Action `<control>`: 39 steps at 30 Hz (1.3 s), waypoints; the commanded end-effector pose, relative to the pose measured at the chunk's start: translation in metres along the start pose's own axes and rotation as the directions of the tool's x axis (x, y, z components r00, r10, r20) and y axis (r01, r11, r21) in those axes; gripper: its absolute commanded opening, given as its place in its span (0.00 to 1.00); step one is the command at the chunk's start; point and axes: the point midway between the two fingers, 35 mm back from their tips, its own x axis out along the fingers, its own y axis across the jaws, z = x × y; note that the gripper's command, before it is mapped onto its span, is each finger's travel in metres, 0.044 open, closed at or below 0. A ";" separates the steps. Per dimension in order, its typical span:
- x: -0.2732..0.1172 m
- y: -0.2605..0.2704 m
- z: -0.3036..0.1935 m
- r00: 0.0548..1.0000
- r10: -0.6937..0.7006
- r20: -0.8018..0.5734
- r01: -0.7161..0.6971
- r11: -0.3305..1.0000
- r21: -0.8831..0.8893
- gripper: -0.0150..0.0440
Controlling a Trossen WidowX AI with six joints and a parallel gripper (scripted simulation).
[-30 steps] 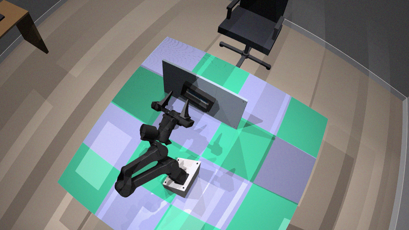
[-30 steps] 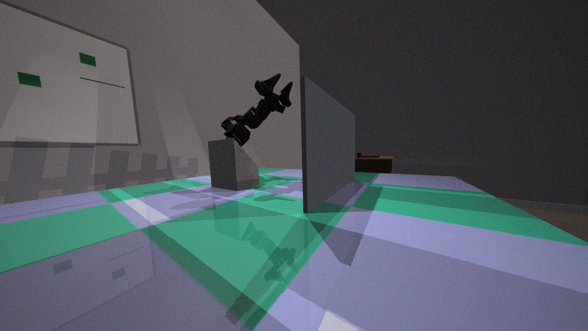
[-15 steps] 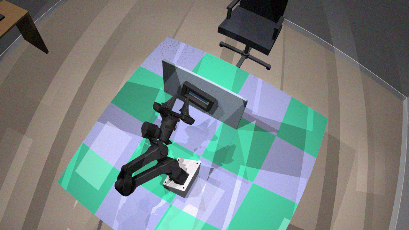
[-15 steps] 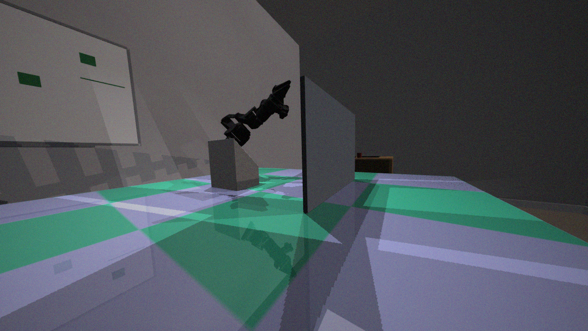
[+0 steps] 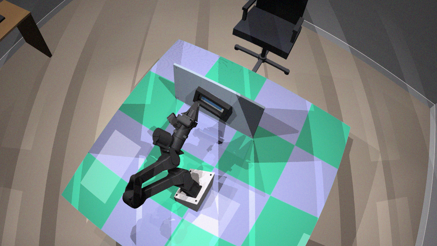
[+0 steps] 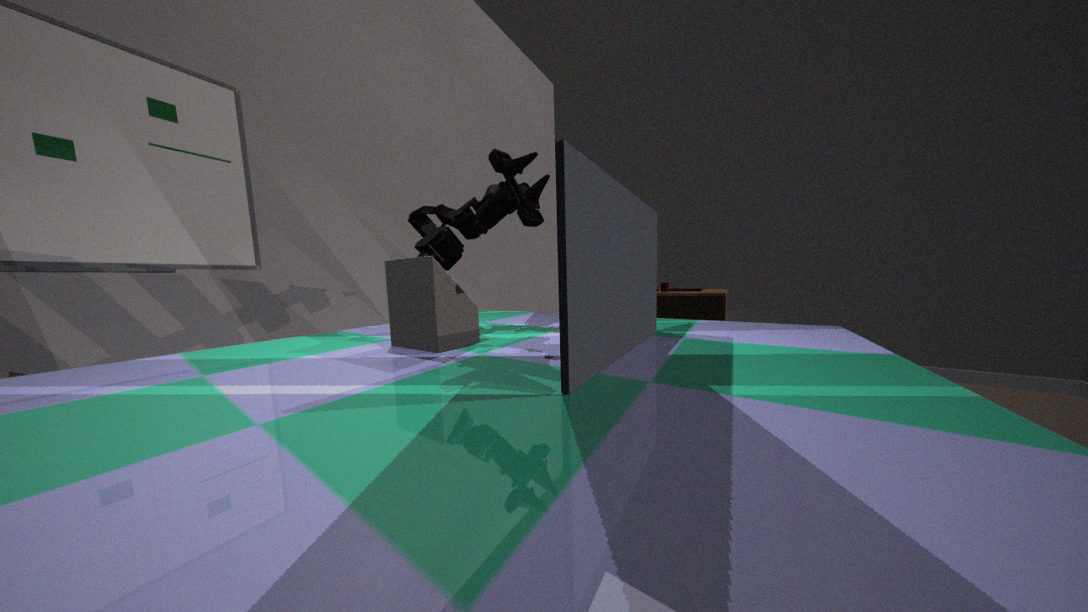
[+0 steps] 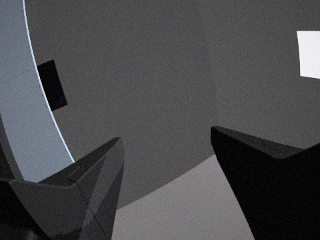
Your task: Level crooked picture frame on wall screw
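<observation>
The dark picture frame (image 5: 215, 100) with a blue picture hangs on the grey upright board (image 5: 244, 113) (image 6: 609, 251) (image 7: 20, 110). Its edges slope down to the right more steeply than the board's top edge in the top view, so its left end looks higher. The screw and notched strip are hidden. My gripper (image 5: 197, 104) (image 6: 542, 165) (image 7: 167, 139) is partly open, with nothing between its fingers in the wrist view. It is in front of the board, by the frame's left end in the top view. The fingers overlap there, so contact is unclear.
The white robot base block (image 5: 206, 186) (image 6: 414, 304) stands in front of the board on the green and lilac checkered table (image 5: 293, 183). A black office chair (image 5: 265, 30) stands beyond the table. A wooden desk (image 5: 15, 15) is at the far left.
</observation>
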 end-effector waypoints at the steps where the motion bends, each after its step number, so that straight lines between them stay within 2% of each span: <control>1: -0.001 0.034 -0.001 0.989 0.146 -0.004 -0.095 0.664 0.741 0.69; 10: -0.003 0.052 -0.002 0.976 0.219 -0.014 -0.031 0.200 0.979 0.69; 19: -0.007 0.069 -0.004 0.956 0.291 -0.024 0.115 -0.301 0.947 0.69; 24: -0.010 0.078 -0.004 0.944 0.328 -0.029 0.214 -0.543 0.812 0.69; 29: -0.013 0.088 -0.005 0.930 0.365 -0.034 0.310 -0.731 0.608 0.69; 34: -0.015 0.096 -0.006 0.917 0.397 -0.039 0.384 -0.853 0.352 0.69; 39: -0.018 0.104 -0.007 0.903 0.427 -0.044 0.429 -0.901 0.066 0.69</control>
